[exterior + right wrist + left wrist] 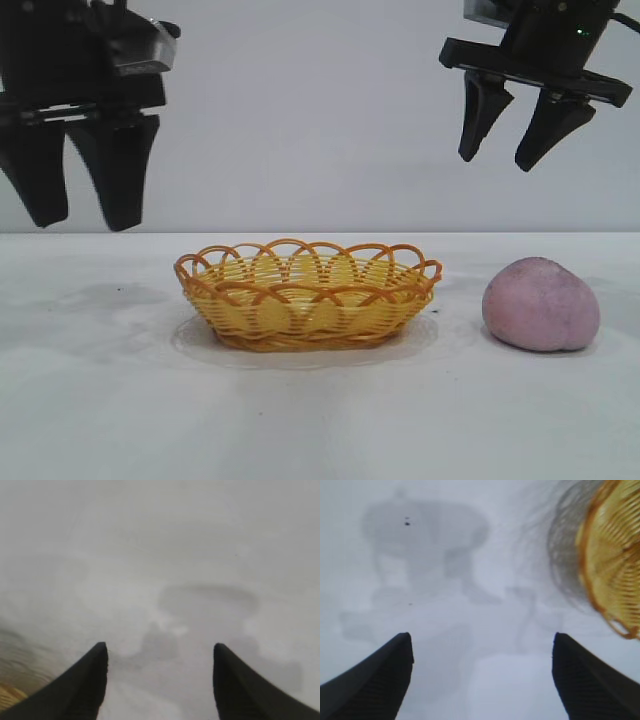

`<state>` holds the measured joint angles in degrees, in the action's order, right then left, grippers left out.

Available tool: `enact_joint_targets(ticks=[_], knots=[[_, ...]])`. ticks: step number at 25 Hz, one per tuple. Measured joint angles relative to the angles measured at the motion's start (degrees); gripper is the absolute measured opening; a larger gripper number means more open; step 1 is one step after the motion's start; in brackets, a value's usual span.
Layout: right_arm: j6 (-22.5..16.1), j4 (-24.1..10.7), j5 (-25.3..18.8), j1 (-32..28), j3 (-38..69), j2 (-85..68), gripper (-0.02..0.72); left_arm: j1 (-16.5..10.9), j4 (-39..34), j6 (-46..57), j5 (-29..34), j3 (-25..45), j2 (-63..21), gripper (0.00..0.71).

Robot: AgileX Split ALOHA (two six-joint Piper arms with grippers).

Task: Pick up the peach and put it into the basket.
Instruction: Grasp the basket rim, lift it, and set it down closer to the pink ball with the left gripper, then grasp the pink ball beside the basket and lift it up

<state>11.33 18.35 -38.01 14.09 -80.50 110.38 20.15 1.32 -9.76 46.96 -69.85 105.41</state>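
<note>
Exterior view: right gripper [510,155] open, empty, high above dull pinkish-purple rounded peach [541,304]; left gripper [85,215] open, moving. Approach step; next descend, grasp, carry to yellow woven basket [300,320].

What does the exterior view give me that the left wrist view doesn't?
Only the exterior view shows the peach, resting on the table to the right of the basket and apart from it, and the right end effector, open in the air above. Only the left wrist view shows two dark specks on the table. Both show the basket, empty as far as seen, and the left end effector, open and raised beside it.
</note>
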Motion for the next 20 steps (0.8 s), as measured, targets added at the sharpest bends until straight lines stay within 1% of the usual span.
enact_joint_targets(ticks=[4,6,10,12,15,17,20], knots=[[0.0,0.0,0.0,0.0,0.0,0.0,0.404,-0.4,-3.8,0.0,0.5,0.0,0.0,0.563],[0.0,-0.1,0.0,0.0,0.0,0.0,0.404,-1.7,-4.2,0.0,0.5,0.0,0.0,0.563],[0.0,-0.7,-0.2,0.0,0.0,0.0,0.404,-7.2,-4.7,0.4,1.2,0.0,0.0,0.563],[0.0,-0.8,-0.3,0.0,0.0,0.0,0.404,-10.5,-5.1,0.9,2.3,0.0,0.0,0.563],[0.0,-0.9,-0.7,0.0,0.0,0.0,0.404,-14.5,-5.3,2.3,4.7,0.0,0.0,0.563],[0.1,-0.9,-0.9,0.0,0.0,0.0,0.404,-16.2,-5.3,3.4,6.3,0.0,-0.2,0.563],[0.1,-1.2,-0.9,0.0,0.0,0.0,0.404,-17.3,-5.3,5.0,8.3,0.0,-1.5,0.563]])
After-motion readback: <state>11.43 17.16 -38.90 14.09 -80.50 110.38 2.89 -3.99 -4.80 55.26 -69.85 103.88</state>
